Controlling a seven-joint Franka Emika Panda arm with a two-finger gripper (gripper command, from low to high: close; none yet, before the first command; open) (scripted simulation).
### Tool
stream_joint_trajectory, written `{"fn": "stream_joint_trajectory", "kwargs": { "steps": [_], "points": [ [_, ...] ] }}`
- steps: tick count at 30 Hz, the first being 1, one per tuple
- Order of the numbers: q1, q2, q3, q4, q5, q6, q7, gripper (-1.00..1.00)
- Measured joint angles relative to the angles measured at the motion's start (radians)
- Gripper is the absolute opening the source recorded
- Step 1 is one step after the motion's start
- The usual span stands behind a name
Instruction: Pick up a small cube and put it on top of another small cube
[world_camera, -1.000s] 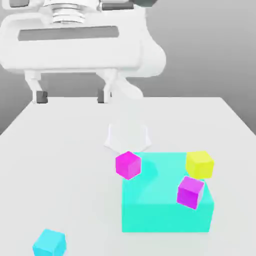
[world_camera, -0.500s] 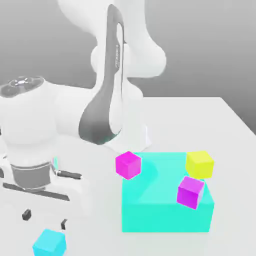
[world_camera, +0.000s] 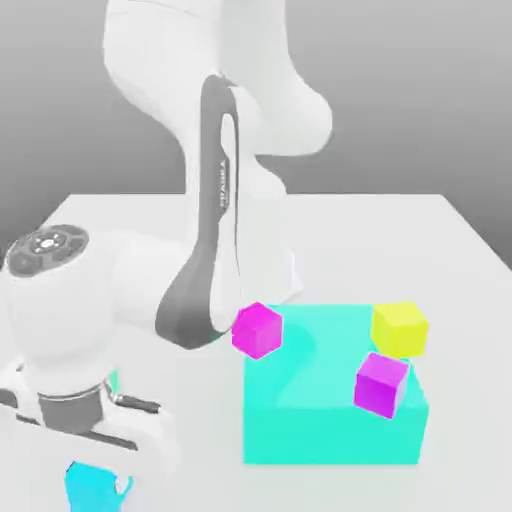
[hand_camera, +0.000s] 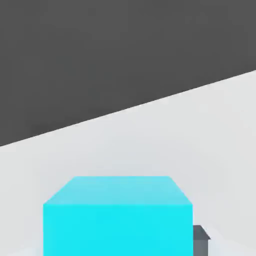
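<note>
One small plain cyan cube at the exterior view's lower left sits between the two-finger gripper jaws, closed onto it. Grasp step; next it needs lifting toward another small cube.

The small cyan cube looks like smooth, flat-coloured plastic — matt, with no texture or gloss on its faces; the large cyan block has the same plain, even finish. The two magenta cubes and the yellow cube are equally smooth and matt, each face a single shade. The table is a pale, smooth, unmarked surface with a dull sheen. The arm wears glossy white shells like moulded plastic — with a smooth dark grey panel down one link; a ribbed, metallic-looking grey band rings the wrist above the hand.
</note>
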Motion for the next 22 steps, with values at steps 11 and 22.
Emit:
{"fn": "stream_joint_trajectory", "kwargs": {
  "steps": [11,22],
  "points": [
    [0.316,-0.398,0.206,-0.147,-0.064,-0.244,-0.011,-1.0],
    [0.379,-0.403,0.275,-0.243,-0.113,-0.152,0.006,1.0]
  ]
}}
